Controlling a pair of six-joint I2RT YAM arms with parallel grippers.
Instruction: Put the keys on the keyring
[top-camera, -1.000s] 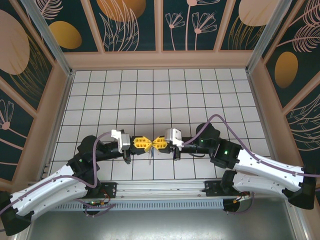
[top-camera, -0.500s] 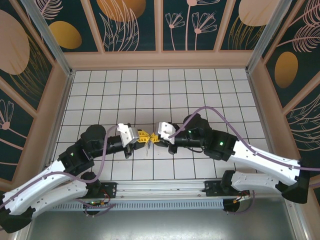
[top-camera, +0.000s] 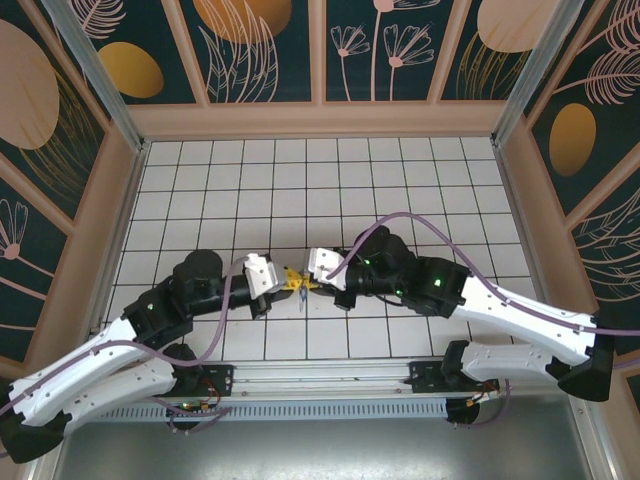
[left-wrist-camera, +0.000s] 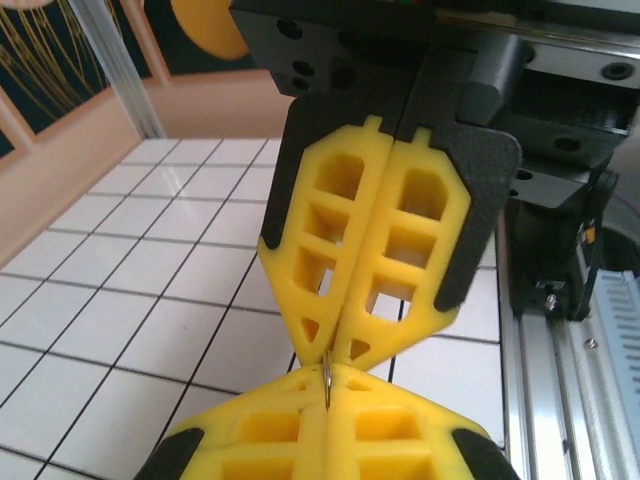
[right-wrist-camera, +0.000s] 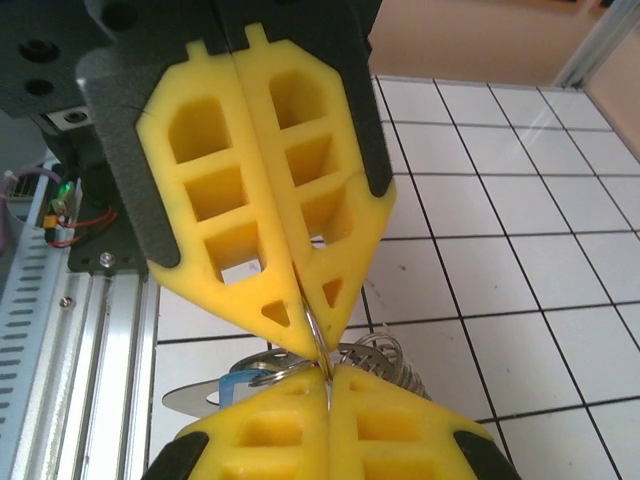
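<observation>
Both arms have swung inward since the earlier frame. The two yellow noses are still tip to tip over the white tiles near the front rail.

The left gripper (left-wrist-camera: 327, 372) is clamped tight, fingers pressed flat together with a thin wire edge pinched right at the tips. Same for the right gripper (right-wrist-camera: 329, 378), which is squeezed closed on that same wire. That wire is the keyring (right-wrist-camera: 314, 335): it curves out from between the left gripper's fingertips and runs straight down into the right gripper's, so both are gripping it at once, held up off the floor.

The key (right-wrist-camera: 238, 385) hangs just beside the right gripper's tips, its blue head next to the ring loops and its silver blade pointing toward the metal rail (right-wrist-camera: 100, 350). On the other side a pale coiled chain bit (right-wrist-camera: 385, 358) dangles over the tiled floor (right-wrist-camera: 500, 300).
</observation>
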